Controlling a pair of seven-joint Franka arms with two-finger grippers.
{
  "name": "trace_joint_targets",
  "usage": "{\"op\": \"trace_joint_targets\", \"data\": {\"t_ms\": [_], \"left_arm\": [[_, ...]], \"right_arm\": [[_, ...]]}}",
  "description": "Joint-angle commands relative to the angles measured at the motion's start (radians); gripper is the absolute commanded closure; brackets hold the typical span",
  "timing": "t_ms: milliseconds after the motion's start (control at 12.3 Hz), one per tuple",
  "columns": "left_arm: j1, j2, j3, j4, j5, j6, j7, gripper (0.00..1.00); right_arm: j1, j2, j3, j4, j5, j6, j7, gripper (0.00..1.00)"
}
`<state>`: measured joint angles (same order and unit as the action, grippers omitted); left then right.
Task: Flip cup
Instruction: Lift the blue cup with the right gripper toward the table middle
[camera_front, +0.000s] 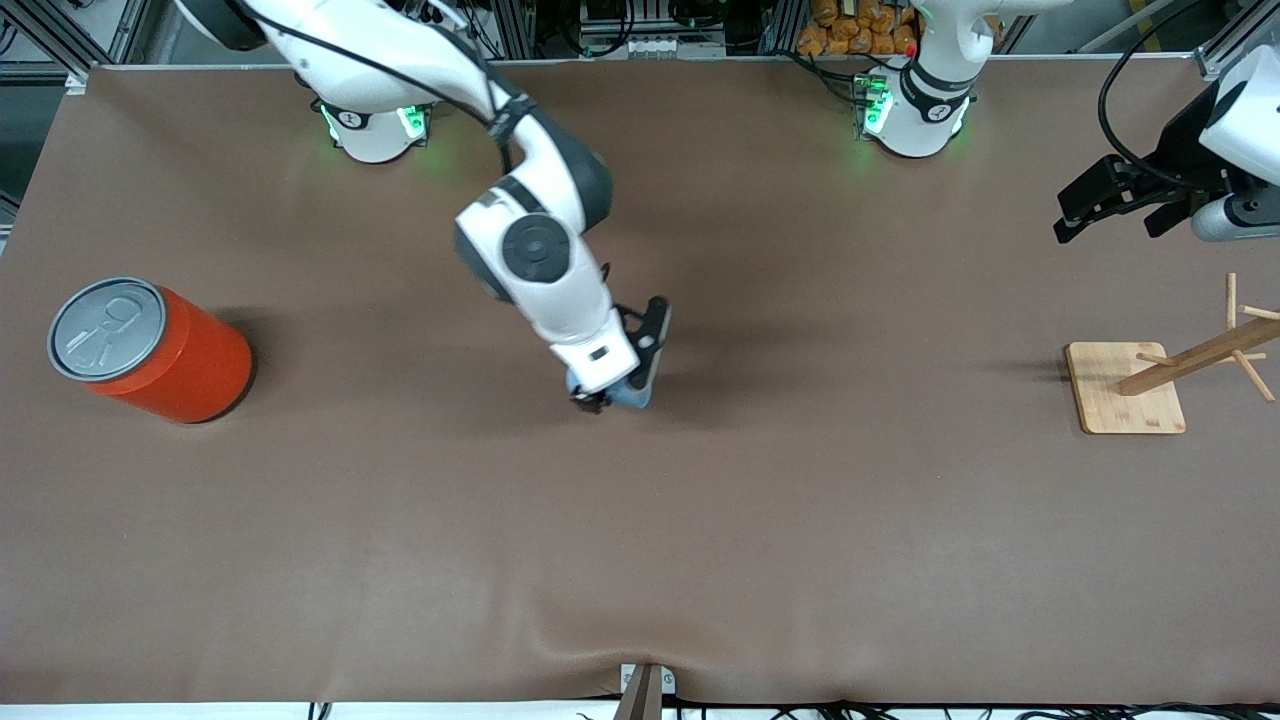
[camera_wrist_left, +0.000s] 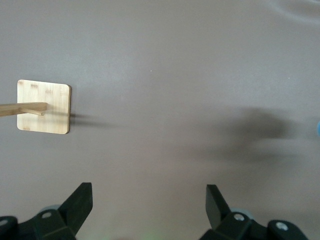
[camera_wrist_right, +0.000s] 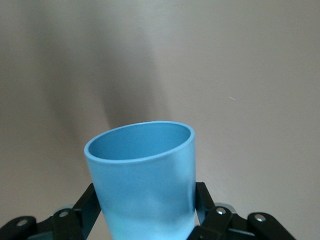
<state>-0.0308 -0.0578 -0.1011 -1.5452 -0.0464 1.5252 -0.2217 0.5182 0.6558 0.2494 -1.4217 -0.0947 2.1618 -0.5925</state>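
Observation:
The light-blue cup (camera_wrist_right: 145, 185) sits between the fingers of my right gripper (camera_wrist_right: 145, 192), which is shut on its sides. Its open mouth points toward the wrist camera and is slightly tilted. In the front view only a sliver of the cup (camera_front: 632, 397) shows under my right gripper (camera_front: 615, 395), low over the middle of the table. The cup does not touch the table. My left gripper (camera_front: 1085, 215) waits open and empty in the air at the left arm's end of the table; its open fingers also show in the left wrist view (camera_wrist_left: 149, 200).
A big orange-red can (camera_front: 150, 350) with a grey lid stands at the right arm's end of the table. A wooden peg stand on a square base (camera_front: 1125, 388) stands at the left arm's end and also shows in the left wrist view (camera_wrist_left: 43, 106).

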Motion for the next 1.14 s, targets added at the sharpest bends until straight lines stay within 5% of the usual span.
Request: {"op": "trace_joint_targets", "data": {"t_ms": [0, 325, 895, 1057], "left_arm": [[0.002, 0.010, -0.015, 0.014, -0.015, -0.013, 0.012, 0.00], [-0.001, 0.012, -0.015, 0.014, -0.013, -0.008, 0.013, 0.00], [0.003, 0.010, -0.026, 0.016, -0.009, -0.008, 0.012, 0.00], [0.005, 0.009, -0.026, 0.017, -0.009, -0.008, 0.012, 0.00]], "right_arm": [[0.075, 0.074, -0.009, 0.036, -0.098, 0.018, 0.042, 1.00], [0.177, 0.171, -0.018, 0.055, -0.218, 0.113, 0.221, 1.00], [0.206, 0.219, -0.027, 0.075, -0.230, 0.121, 0.292, 1.00], [0.223, 0.223, -0.032, 0.075, -0.232, 0.121, 0.307, 0.90]]}}
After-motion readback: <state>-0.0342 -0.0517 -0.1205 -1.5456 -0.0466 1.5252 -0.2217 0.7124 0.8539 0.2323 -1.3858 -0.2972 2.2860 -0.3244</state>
